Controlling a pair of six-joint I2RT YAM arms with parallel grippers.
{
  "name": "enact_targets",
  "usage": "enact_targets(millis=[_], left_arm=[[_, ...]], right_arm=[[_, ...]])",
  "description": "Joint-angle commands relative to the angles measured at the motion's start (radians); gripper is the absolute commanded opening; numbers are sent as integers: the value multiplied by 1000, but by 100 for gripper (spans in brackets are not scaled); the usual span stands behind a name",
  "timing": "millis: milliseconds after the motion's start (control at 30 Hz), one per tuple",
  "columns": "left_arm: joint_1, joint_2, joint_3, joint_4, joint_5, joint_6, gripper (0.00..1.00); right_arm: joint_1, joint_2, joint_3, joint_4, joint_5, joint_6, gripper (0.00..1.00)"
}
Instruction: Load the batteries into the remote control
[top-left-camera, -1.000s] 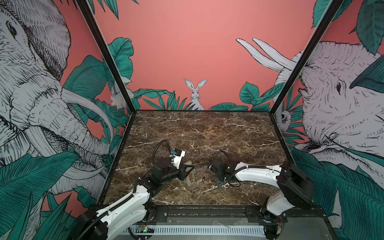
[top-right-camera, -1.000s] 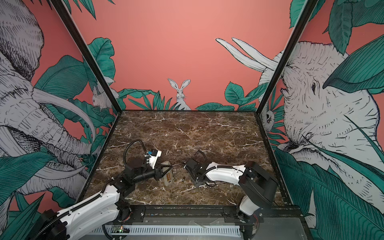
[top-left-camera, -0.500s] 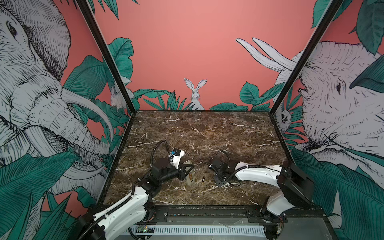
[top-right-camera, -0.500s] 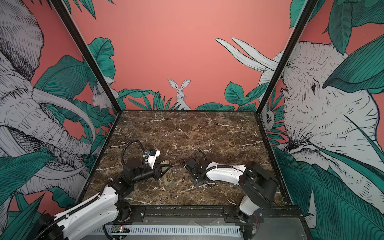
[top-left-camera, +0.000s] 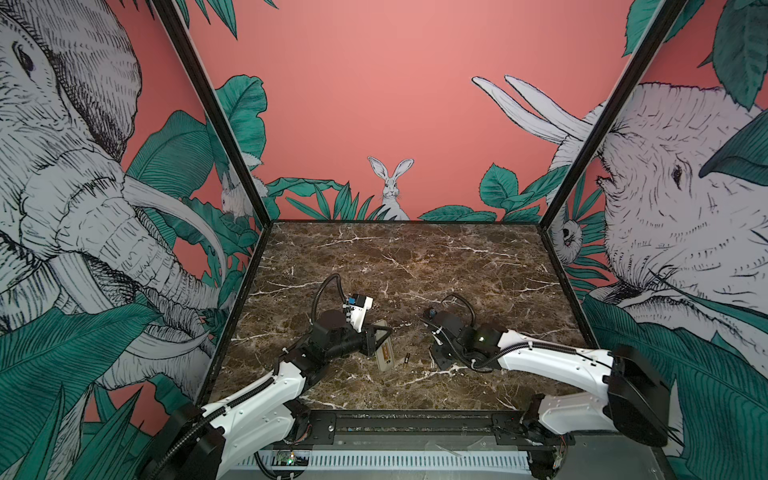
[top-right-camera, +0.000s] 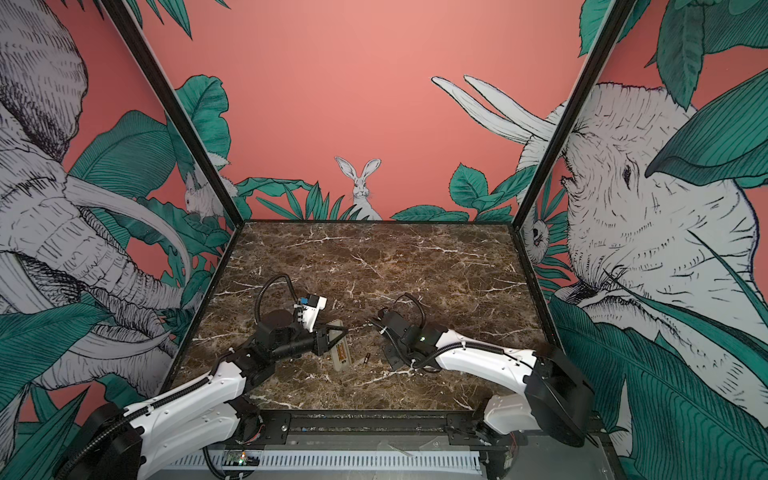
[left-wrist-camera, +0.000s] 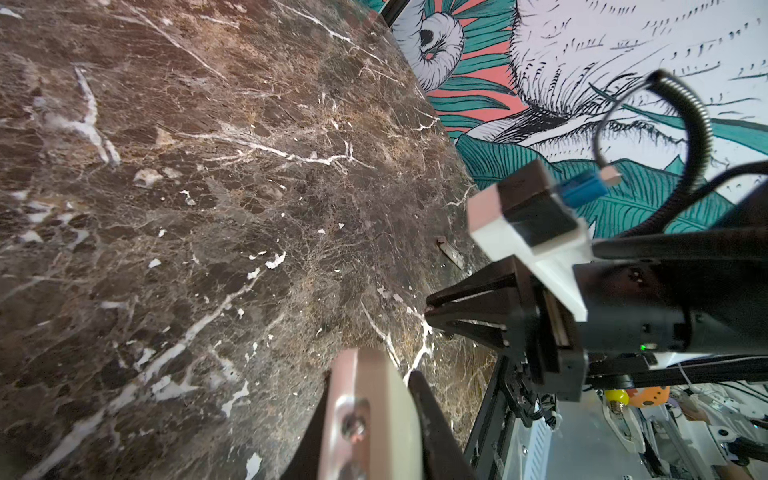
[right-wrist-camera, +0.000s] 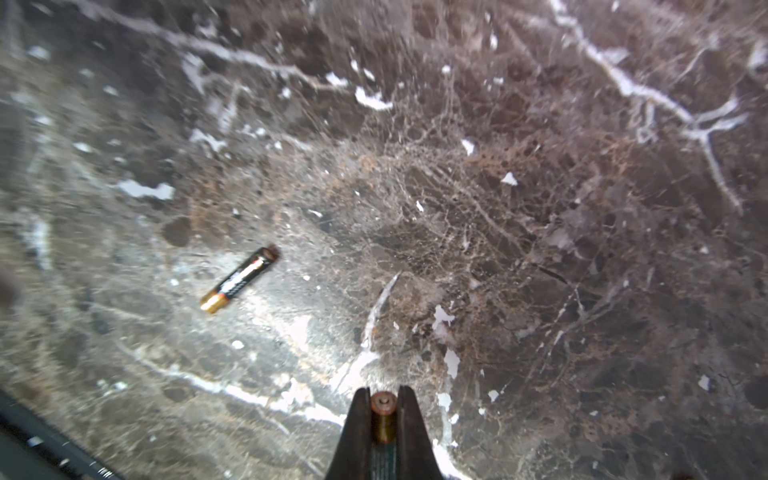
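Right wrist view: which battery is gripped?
The battery seen end-on, clamped in the right end effector; the other battery lies loose on its side on the marble tabletop.

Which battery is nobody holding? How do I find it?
Look at the brown marble table, near its front edge, where the left gripper grips a pale remote control. Just right of it, a tiny black battery with a gold end lies flat on the marble. The other battery is pinched in the right gripper; this one lies free.

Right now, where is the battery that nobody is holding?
In both top views the loose battery lies on the marble table, just right of the remote control, between it and the right gripper.
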Motion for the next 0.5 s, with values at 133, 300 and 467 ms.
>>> enact_targets(millis=[133,300,467], left_arm=[[-13,64,57,107,9,-130,0],[-24,97,81,113,7,-190,0],[-28,103,89,117,14,-243,0]], right_arm=[[88,-172,-35,242,24,-46,0],[161,-199,-26,357,61,-81,0],[202,-196,-68,560,80,-91,0]])
